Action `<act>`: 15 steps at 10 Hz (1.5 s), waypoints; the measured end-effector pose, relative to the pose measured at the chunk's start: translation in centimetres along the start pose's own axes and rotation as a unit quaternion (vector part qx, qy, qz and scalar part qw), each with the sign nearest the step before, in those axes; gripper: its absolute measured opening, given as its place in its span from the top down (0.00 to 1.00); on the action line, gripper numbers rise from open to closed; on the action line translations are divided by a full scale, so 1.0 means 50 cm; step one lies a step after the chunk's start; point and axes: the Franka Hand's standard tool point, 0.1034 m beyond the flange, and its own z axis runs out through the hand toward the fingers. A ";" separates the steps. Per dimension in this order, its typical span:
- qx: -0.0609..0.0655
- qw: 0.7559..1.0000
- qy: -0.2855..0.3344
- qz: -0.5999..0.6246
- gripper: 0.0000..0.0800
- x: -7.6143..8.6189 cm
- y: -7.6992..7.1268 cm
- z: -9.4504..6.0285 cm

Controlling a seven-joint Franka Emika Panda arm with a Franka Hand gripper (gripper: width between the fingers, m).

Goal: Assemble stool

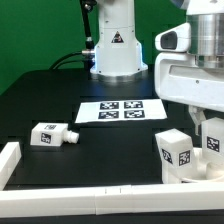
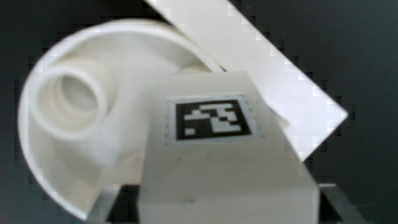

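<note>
Green backdrop walls stand behind a black tabletop, with the arm's white base at twelve o'clock in the exterior view. The marker board lies flat at the middle. A loose leg lies on its side at about eight o'clock from that board, well apart from it, and a white border rail runs along the tabletop's edge near it. At four o'clock from the board a second leg stands with its tag facing the camera, just beside the gripped leg under the arm's wrist.

In the wrist view the fingers are clamped on the two sides of the gripped leg, its tag facing the camera. Behind it lies the round seat disc, with a socket hole showing, and a white rail runs slantwise beside the disc.
</note>
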 end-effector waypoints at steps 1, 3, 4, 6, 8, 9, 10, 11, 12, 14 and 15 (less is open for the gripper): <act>0.003 0.998 -0.006 0.057 0.58 0.005 0.001 0.000; 0.002 0.995 -0.006 0.098 0.58 0.004 0.002 0.000; 0.001 0.990 -0.007 0.138 0.58 0.005 0.003 0.000; 0.000 0.983 -0.008 0.183 0.58 0.006 0.005 0.001; 0.018 0.929 -0.027 0.368 0.58 0.006 0.011 0.002; 0.026 0.899 -0.036 0.435 0.58 0.006 0.005 0.003; 0.051 0.867 -0.041 0.494 0.58 0.001 -0.001 0.004; 0.056 0.871 -0.040 0.486 0.58 -0.002 -0.002 0.003; 0.056 0.876 -0.041 0.477 0.58 -0.003 -0.001 0.003; 0.027 0.914 -0.047 0.402 0.30 -0.009 0.010 0.005; 0.030 0.937 -0.050 0.345 0.30 -0.003 0.008 -0.007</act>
